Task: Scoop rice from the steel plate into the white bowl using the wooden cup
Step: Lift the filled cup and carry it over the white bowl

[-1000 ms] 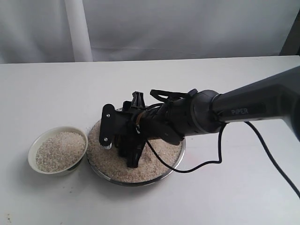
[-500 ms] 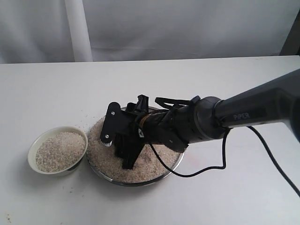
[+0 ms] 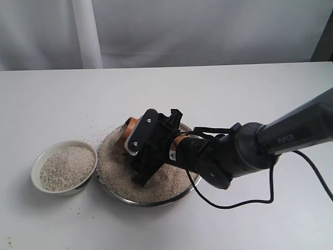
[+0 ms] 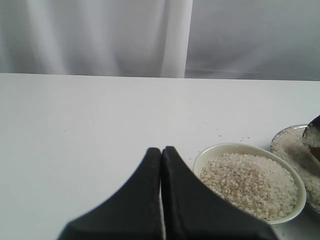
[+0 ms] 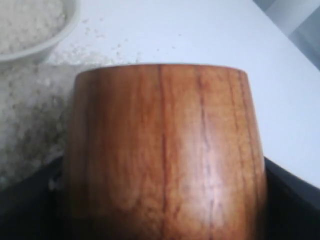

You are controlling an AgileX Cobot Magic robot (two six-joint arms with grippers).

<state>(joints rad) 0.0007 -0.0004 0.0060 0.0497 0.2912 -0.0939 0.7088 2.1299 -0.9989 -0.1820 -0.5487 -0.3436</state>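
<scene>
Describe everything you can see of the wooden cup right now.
The wooden cup is a rounded tumbler of glossy reddish-brown wood with grain running along its side. The right gripper clamps it, dark fingers pressing on both sides. In the exterior view only an orange-brown sliver shows behind a finger, over the rice in the steel plate. Its mouth and inside are hidden, so I cannot tell whether it holds or touches rice.
</scene>
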